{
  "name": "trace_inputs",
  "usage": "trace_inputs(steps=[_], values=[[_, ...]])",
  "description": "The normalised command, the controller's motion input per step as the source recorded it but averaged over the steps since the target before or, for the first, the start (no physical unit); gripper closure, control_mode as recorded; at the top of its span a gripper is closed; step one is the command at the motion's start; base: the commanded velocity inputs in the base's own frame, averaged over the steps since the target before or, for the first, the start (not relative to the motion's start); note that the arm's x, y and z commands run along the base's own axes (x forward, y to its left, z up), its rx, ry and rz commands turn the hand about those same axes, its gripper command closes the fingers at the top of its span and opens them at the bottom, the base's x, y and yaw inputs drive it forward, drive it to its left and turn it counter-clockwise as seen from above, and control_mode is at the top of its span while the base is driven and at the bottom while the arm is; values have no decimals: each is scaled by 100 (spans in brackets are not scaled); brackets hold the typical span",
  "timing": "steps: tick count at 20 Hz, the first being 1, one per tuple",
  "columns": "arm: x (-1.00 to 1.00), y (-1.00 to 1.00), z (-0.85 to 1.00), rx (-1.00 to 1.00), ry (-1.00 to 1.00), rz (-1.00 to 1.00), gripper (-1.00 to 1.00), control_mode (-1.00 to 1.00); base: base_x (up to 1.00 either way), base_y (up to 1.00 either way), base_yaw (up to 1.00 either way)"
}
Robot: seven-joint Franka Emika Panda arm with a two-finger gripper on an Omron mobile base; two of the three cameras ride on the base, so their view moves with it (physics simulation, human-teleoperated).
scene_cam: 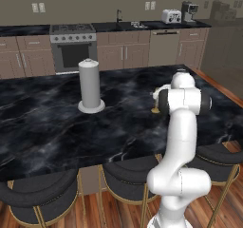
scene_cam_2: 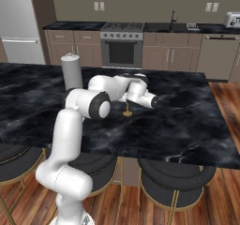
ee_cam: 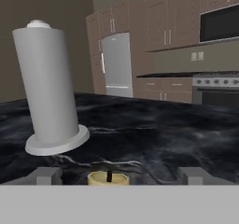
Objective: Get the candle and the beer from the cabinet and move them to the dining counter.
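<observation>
The candle (ee_cam: 108,177) stands upright on the dining desk (scene_cam: 47,127), near the front-right part of the black marbled top and well apart from the paper-towel roll (scene_cam: 90,85). In the hand view its wick and top rim sit between the two finger tips, which stand spread wide to either side with clear gaps; the tool (ee_cam: 119,175) is not pinching anything. In the right base view the candle's round base (scene_cam_2: 127,113) rests on the desk just beneath the arm's wrist.

Handling judgement: the candle appears light and rigid, but slender and top-heavy on a small base (liable to tip if nudged sideways). Take hold on the stem or the upper body, squarely across its width. Withdraw the tool straight back, away from the candle along the way its fingers point, to avoid contact.
</observation>
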Motion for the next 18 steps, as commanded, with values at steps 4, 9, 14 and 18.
trace_inputs(steps=[4, 9, 14, 18], values=[[-35, -8, 36, 0, 0, -3, -100, -100, 0, 0, 0], [-51, -5, 45, 0, 0, -6, -100, -100, 0, 0, 0], [-64, 0, 55, 0, 1, -10, -100, -100, 0, 0, 0], [-74, 0, 60, 0, 6, -15, -100, -100, 0, 0, 0]])
